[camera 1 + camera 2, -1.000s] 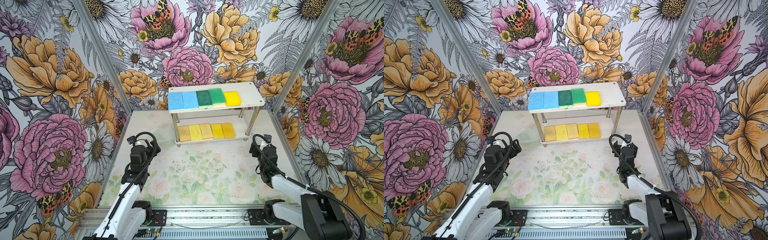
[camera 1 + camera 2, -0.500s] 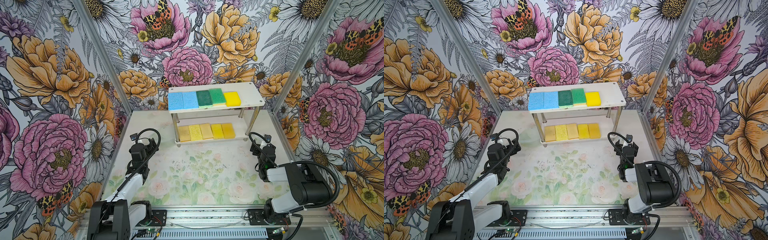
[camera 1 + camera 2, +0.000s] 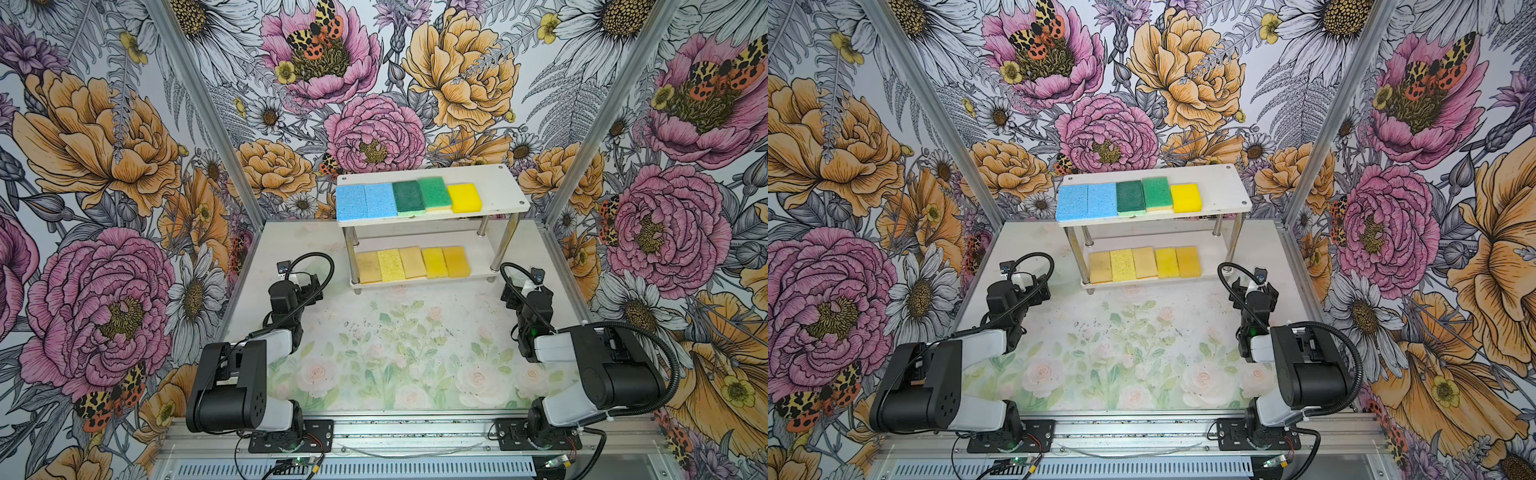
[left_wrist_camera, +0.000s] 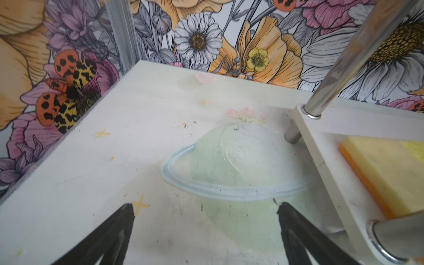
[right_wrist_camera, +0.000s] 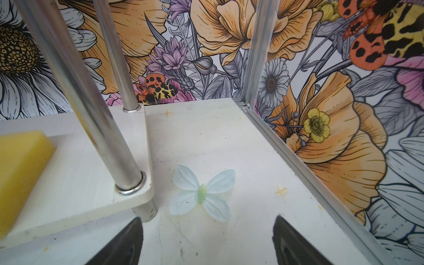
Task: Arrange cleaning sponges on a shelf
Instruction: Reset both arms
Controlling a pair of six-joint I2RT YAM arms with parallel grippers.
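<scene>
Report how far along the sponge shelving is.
Done: the shelf holds five sponges on top and five on its lower board. In hand: nothing; the left gripper and right gripper are open and empty. Left: no sponge shows on the table, so nothing seems left.

A pale, rose-printed tabletop carries a two-tier shelf of white boards on chrome posts near its far edge. Its upper board bears two light blue rectangular sponges, two green-topped sponges and one bright yellow sponge side by side; the lower board holds five yellow and tan sponges in a row.
</scene>
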